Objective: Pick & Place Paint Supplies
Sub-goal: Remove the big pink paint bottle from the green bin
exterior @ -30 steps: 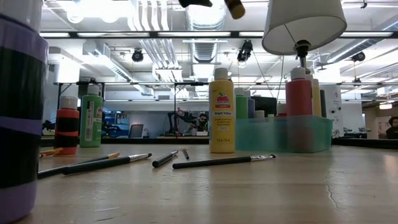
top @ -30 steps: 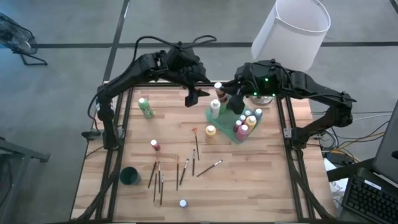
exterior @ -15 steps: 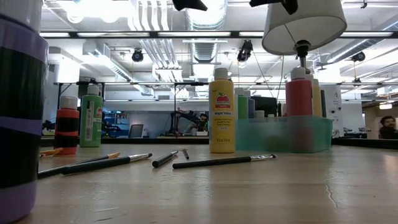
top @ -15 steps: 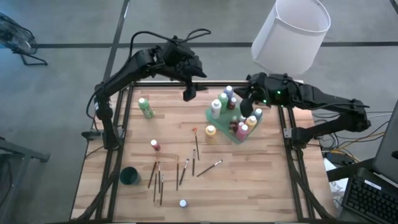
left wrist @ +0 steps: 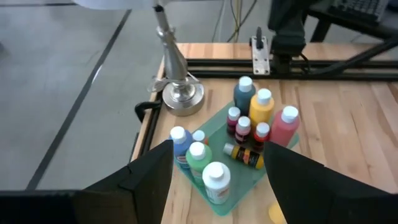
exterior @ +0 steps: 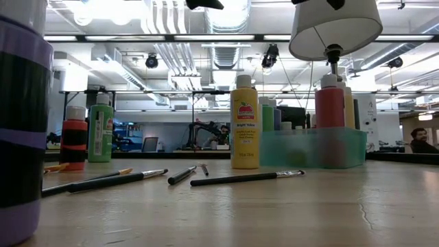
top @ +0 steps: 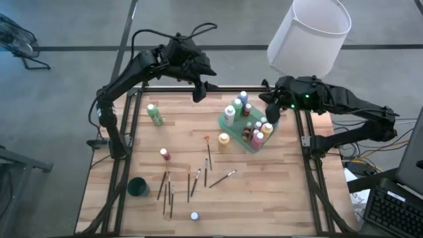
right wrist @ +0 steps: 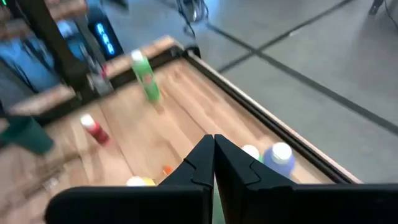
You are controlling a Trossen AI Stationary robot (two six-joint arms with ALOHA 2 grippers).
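A translucent green tray (top: 246, 127) near the table's far right holds several paint bottles; a dark one (left wrist: 245, 155) lies on its side among them. A yellow bottle (top: 224, 139) stands beside the tray. A green bottle (top: 154, 114) and a red one (top: 164, 155) stand to the left. Several brushes (top: 192, 182) lie flat nearer the front. My left gripper (top: 198, 92) hangs open high over the far edge, left of the tray. My right gripper (top: 268, 109) is shut on nothing, raised over the tray's far right corner.
A lamp with a white shade (top: 308, 36) stands on its metal base (left wrist: 180, 93) at the far right corner. A dark green cup (top: 138, 187) stands at the front left, and a white-capped bottle (top: 194, 216) near the front edge. Bare wood lies right of the brushes.
My right gripper has drawn back from over the tray toward the table's right edge, sinking a little, and has shut. A brownish bottle that was up beside it a second ago no longer shows there. My left gripper has drifted slightly toward the far edge.
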